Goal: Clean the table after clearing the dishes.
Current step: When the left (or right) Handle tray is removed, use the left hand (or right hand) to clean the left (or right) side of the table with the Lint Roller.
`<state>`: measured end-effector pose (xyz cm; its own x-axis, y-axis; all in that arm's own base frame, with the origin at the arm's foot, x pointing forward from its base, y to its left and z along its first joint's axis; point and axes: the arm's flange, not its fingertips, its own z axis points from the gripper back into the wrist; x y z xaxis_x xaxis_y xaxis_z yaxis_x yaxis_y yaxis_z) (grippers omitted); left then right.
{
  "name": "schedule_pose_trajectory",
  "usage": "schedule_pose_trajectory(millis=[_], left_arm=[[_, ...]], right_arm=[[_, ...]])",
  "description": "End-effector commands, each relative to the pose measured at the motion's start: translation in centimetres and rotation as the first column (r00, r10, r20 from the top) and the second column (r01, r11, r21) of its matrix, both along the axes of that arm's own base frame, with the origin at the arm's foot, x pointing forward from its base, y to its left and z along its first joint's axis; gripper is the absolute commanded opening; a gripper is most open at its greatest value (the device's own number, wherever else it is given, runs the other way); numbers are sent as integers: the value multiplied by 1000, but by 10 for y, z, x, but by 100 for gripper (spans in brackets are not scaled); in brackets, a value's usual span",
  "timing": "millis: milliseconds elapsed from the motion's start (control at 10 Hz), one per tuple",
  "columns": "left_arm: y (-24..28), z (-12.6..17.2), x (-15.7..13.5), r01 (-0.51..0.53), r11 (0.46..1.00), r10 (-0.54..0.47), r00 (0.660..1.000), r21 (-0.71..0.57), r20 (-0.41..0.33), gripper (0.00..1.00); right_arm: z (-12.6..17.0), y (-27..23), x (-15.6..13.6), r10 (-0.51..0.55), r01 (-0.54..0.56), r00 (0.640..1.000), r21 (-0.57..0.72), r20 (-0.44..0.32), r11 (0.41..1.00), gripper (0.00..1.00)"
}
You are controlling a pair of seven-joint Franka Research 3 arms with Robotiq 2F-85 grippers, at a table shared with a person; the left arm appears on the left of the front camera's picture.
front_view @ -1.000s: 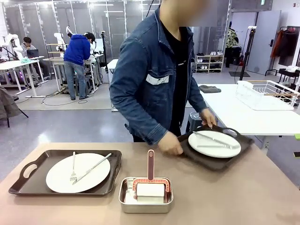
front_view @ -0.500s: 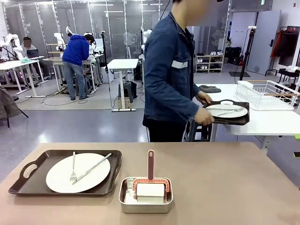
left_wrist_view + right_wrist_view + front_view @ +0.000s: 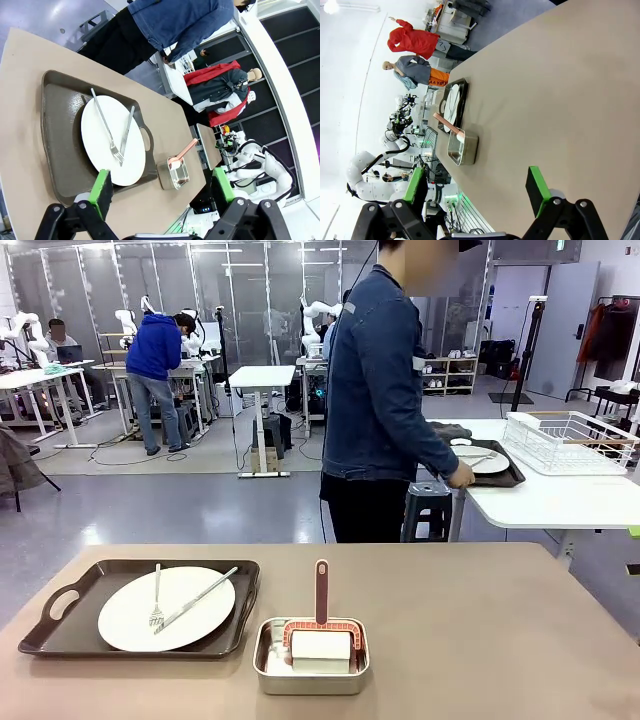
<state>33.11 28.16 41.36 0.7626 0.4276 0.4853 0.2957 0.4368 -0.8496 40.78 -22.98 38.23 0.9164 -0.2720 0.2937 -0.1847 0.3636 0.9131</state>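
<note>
We have both claws spread wide and pinching nothing: the left gripper (image 3: 161,187) hangs above the table (image 3: 480,640), looking down on the near tray (image 3: 90,575), and the right gripper (image 3: 476,189) looks along the bare stretch of tabletop. We judge they hold off like this because the clearing falls to the person (image 3: 380,390), who stands at the far side, turned to the side table (image 3: 545,505). The person has a hand (image 3: 461,478) at the far tray (image 3: 508,478), which rests there with the far plate (image 3: 482,462) on it, near a wire basket (image 3: 570,440). So one set of dishes is off our table. The other sits at its left end: the near plate (image 3: 130,615) right of centre on its tray, with fork (image 3: 156,602) and knife (image 3: 200,600) laid across it, so that all can go in one lift by the handles. The pan (image 3: 310,685) stands at the near middle, just beside that tray. It holds a white pad (image 3: 320,645) and a tool (image 3: 321,590) whose red handle rises out of it, likely so that a claw can take it. Wiping, we think, should wait until the near tray is gone.
</note>
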Motion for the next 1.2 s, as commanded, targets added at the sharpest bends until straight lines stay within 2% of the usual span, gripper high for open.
schedule_pose_trajectory(millis=[0,200,300,500,600,800,900,1000,1100], left_arm=[[1,0,-4,8,1000,-8,1000,0,1,100],[1,0,-4,8,1000,-8,1000,0,1,100],[1,0,-4,8,1000,-8,1000,0,1,100],[1,0,-4,8,1000,-8,1000,0,1,100],[1,0,-4,8,1000,-8,1000,0,1,100],[1,0,-4,8,1000,-8,1000,0,1,100],[1,0,-4,8,1000,-8,1000,0,1,100],[1,0,-4,8,1000,-8,1000,0,1,100],[1,0,-4,8,1000,-8,1000,0,1,100]], right_arm=[[26,18,12,43,-37,997,-83,70,996,100],[80,71,43,178,-136,973,-254,150,958,100],[107,110,63,271,-191,945,-365,183,911,100],[139,191,90,444,-289,875,-526,195,800,100],[148,236,98,531,-339,827,-589,185,734,100],[151,337,107,689,-419,712,-706,136,572,100],[144,369,107,731,-444,677,-743,90,502,100],[132,404,99,780,-482,625,-774,26,411,100],[124,429,90,813,-509,583,-784,-11,354,100]])
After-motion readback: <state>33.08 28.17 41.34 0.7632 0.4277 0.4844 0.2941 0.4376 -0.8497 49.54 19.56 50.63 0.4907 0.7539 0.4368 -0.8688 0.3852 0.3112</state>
